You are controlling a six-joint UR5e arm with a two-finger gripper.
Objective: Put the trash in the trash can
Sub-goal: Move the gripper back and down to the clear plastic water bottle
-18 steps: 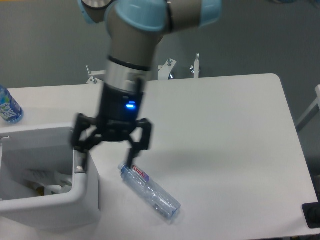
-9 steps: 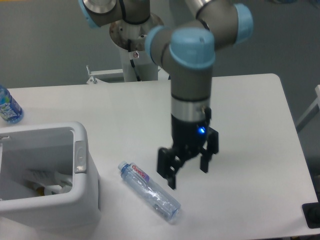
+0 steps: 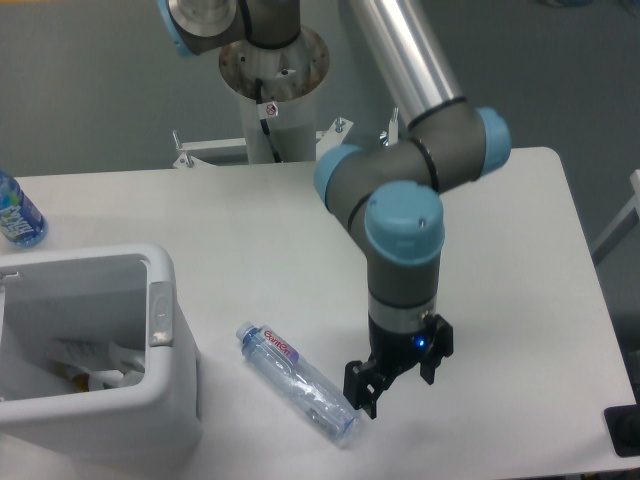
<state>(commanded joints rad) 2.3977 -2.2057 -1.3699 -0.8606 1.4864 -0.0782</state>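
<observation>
We see the two-finger gripper [image 3: 398,382], jaws apart, has dropped beside the clear crushed plastic bottle [image 3: 298,382]; pickup looks imminent.

One fixed camera watches me from high beyond the counter's [image 3: 520,260] front edge, looking down toward my base.
</observation>
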